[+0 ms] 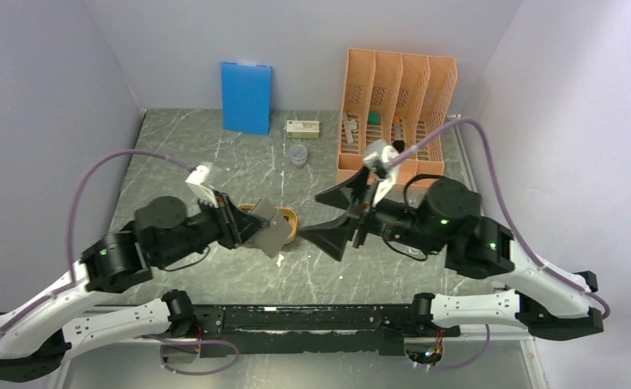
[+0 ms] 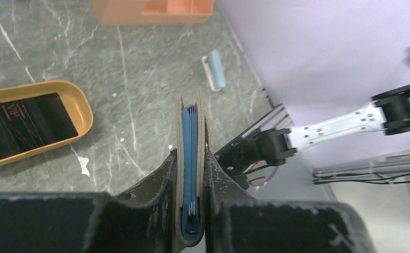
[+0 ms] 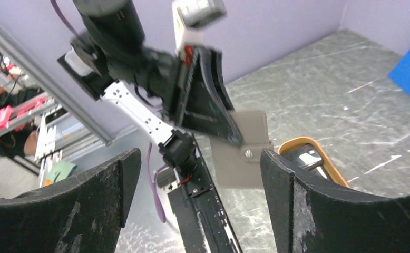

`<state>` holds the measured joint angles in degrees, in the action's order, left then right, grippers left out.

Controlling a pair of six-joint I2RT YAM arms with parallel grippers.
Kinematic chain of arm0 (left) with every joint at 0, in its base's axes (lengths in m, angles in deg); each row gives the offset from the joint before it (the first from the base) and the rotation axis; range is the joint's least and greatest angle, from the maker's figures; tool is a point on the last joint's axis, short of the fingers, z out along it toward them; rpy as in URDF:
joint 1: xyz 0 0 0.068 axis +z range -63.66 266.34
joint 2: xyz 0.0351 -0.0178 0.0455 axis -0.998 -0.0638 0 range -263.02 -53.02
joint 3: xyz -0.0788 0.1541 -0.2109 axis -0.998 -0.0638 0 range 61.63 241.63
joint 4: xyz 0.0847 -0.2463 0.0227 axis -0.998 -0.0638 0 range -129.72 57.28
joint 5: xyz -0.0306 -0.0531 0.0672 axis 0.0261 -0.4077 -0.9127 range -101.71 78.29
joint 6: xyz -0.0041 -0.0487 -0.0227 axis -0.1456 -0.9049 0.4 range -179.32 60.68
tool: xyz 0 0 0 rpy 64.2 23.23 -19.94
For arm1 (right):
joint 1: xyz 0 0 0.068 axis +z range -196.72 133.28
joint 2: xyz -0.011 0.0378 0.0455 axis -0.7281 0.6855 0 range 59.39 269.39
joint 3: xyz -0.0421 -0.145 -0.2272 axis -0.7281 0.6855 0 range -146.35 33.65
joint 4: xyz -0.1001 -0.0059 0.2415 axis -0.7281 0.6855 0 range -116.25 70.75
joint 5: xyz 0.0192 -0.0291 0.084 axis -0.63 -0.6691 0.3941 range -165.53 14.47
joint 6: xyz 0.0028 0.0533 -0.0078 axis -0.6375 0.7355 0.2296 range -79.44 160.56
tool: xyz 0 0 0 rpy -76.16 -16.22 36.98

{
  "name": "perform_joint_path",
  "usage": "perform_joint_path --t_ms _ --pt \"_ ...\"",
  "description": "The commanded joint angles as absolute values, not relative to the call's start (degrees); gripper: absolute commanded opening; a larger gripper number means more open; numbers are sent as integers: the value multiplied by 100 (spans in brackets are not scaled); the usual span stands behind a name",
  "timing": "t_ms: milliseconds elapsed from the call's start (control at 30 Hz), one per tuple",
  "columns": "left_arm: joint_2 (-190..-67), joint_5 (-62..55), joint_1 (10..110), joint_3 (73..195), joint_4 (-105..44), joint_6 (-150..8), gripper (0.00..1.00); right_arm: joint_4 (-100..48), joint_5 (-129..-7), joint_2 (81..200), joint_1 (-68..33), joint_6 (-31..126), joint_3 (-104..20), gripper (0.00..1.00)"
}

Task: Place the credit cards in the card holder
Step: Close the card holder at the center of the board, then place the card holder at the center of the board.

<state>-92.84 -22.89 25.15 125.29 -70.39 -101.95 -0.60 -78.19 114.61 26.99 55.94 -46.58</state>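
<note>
Two end effectors: being held facing each other over the middle of the surface [image 1: 199, 154].
Left end effector [image 1: 247, 227]: being pressed together on the card holder [image 2: 191, 158].
Right end effector [image 1: 338, 217]: fingers being held wide apart.
Card holder: being held off the surface, folded nearly shut, near the orange tray [image 2: 81, 113].
Credit cards [image 2: 18, 129]: being carried flat inside that tray.

I am holding the card holder [image 1: 273, 233] in my left gripper [image 2: 191, 154], just beside the tray [image 2: 83, 109] where cards [image 2: 21, 126] are lying.
</note>
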Motion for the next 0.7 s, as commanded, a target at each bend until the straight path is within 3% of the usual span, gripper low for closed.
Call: perform_joint_path --t_ms 0,300,667 --pt "-9704 -2084 2492 11751 -5839 -10047 5 -189 -8580 11125 2684 5641 -4342 87" --pt "-11618 -736 2493 10202 -2840 -10181 5 -792 -10048 11258 2684 6094 -3761 88" --pt "-14026 -1149 2488 10461 -2549 -10132 5 -482 -10651 11160 2684 6425 -3402 92"
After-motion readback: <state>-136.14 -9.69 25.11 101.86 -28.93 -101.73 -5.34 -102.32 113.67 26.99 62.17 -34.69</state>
